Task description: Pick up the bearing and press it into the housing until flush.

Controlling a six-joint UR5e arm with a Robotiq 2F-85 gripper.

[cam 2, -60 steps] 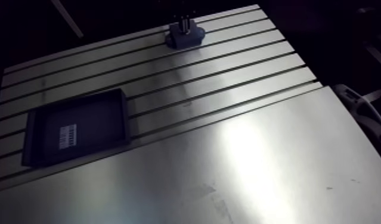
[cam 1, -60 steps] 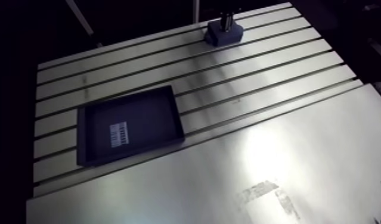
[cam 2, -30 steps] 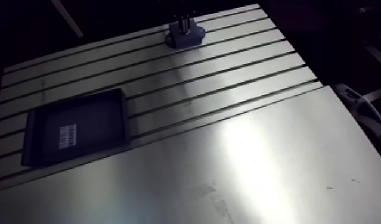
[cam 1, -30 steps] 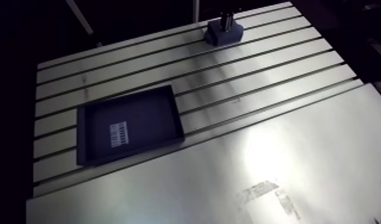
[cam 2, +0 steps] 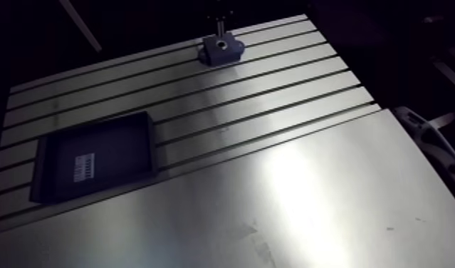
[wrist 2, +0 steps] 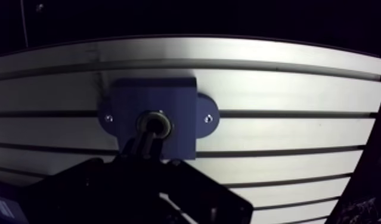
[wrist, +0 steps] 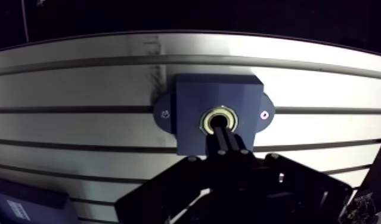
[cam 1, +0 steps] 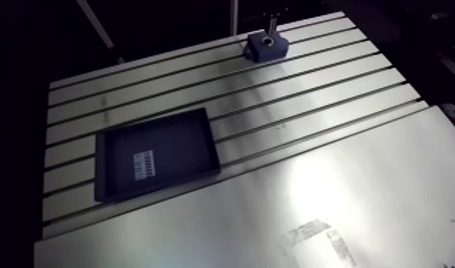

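You find the housing [cam 1: 267, 45] on the desk [cam 1: 330, 85] near its far edge, the bearing [wrist: 219, 112] in its bore and the hand [wrist: 224, 133] directly over it, while the tray [cam 1: 157, 153] lies well apart, nearer the arm camera and leftward, just beside the flat sheet [cam 1: 358, 185] covering the near part.

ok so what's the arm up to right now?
The arm's gripper is poised right over the blue housing, which sits near the far edge of the slotted table. Its fingers are together and hold nothing. The bearing is already in the housing's bore, its ring showing around the fingertips. Whether it is fully flush is hard to tell. A dark tray lies well apart from the housing.
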